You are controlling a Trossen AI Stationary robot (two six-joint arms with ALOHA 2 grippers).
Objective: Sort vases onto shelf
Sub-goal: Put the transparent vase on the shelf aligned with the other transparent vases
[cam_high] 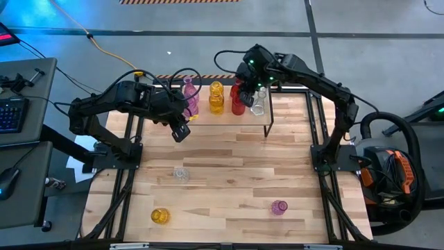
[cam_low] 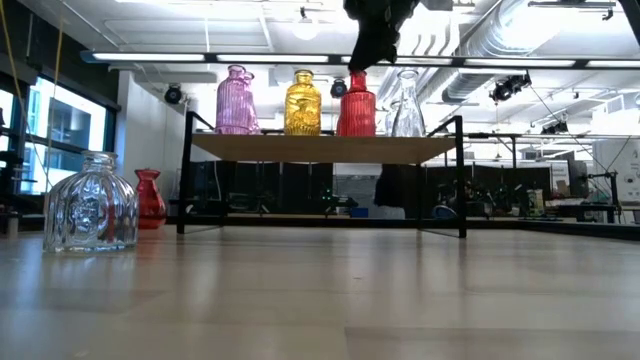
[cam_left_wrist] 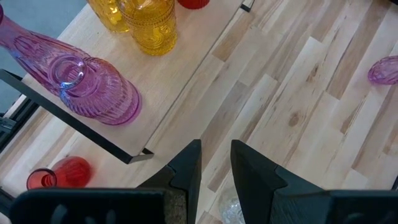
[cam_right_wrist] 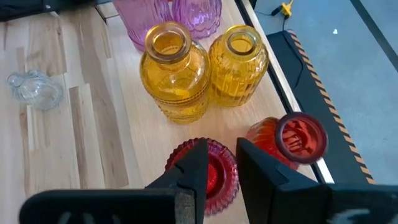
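So the right gripper (cam_right_wrist: pixel 216 163) is up over the shelf (cam_high: pixel 277 112), jaws nearly together with just a thin gap, and nothing is pinched between them. Directly under that gap sits a red vase (cam_right_wrist: pixel 208 174), and just off one fingertip is a second red vase (cam_right_wrist: pixel 292 140) with its mouth wide open to the camera. A bit farther ahead of the jaws are two amber vases (cam_right_wrist: pixel 176 78) side by side, then the pink vases (cam_right_wrist: pixel 186 12) past those. In the low view the shelf row reads pink, amber, red, clear.

The left gripper (cam_left_wrist: pixel 214 163) hangs off the shelf's corner, also almost closed and holding nothing. A pink ribbed vase (cam_left_wrist: pixel 87 87) stands on the shelf ahead of its jaws, and a red vase (cam_left_wrist: pixel 65 174) sits down on the tabletop (cam_high: pixel 229 187) beside the shelf's black frame.

Still loose on the table: a clear vase (cam_high: pixel 181 173), a yellow vase (cam_high: pixel 160 216) and a small purple vase (cam_high: pixel 279 207), all well apart from both grippers.

Handling-wise, I'd guess these are light, rigid and slick, being glass, and they'd chip or tip if bumped. The narrow neck looks like the safest spot to grab, since the bulbous body would probably squirt out of the jaws. Either gripper would need to open up first.
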